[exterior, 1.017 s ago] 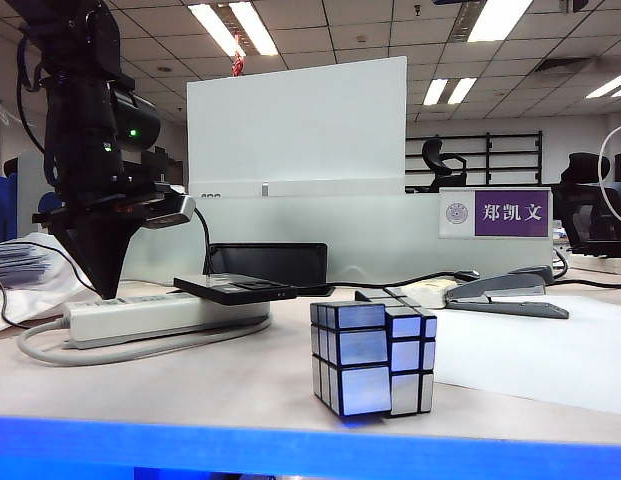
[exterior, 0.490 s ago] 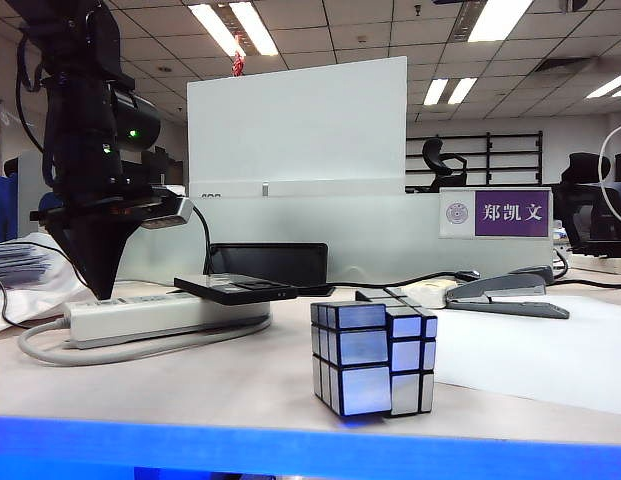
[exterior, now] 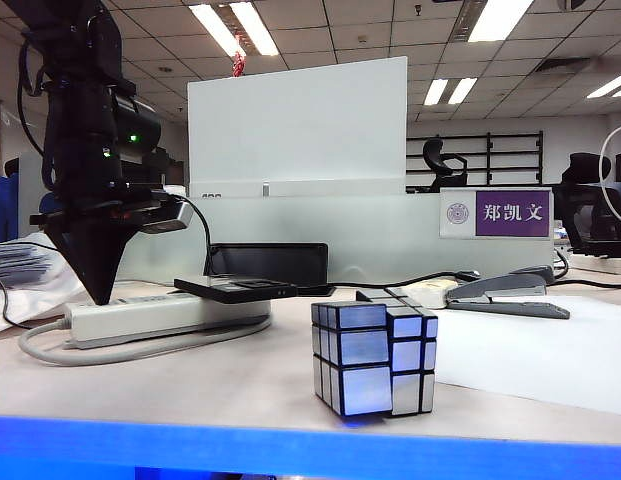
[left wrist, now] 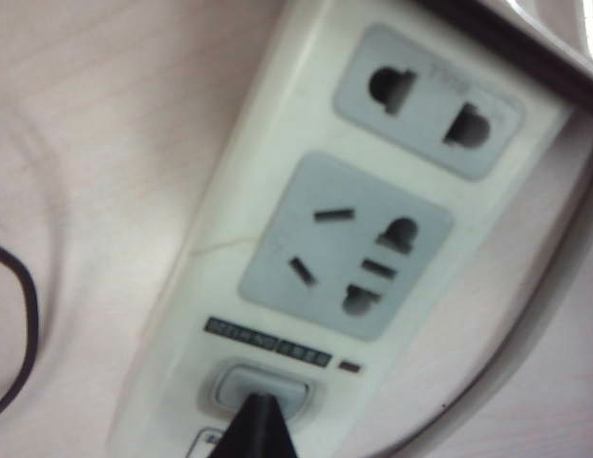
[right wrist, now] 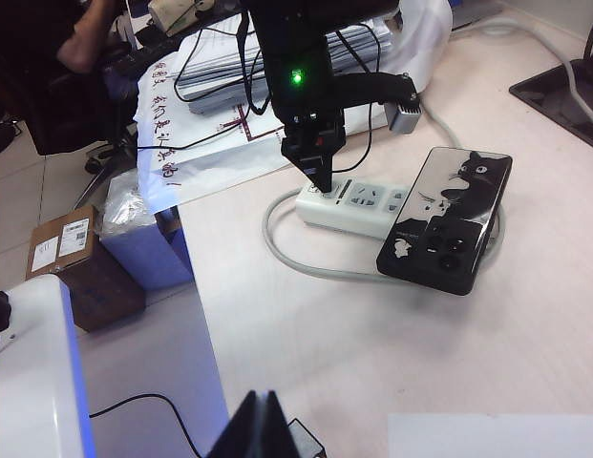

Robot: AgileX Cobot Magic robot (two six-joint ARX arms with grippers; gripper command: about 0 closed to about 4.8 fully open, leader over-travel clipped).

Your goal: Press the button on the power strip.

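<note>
The power strip is a long off-white bar lying on the table at the left; it also shows in the left wrist view and the right wrist view. Its pale grey button sits at one end, below the grey sockets. My left gripper is shut to a black point, and the tip lies over the button's near edge. In the exterior view the left gripper points straight down onto the strip's left end. My right gripper is shut on nothing, high above the table's edge and far from the strip.
A flat black device lies across the strip's right end. A mirror cube stands at the front centre and a grey stapler at the right. The strip's thick cable loops along its front. Papers lie beyond the strip.
The left arm has moved slightly down, its tip staying at the strip's top. Nothing else has moved.
</note>
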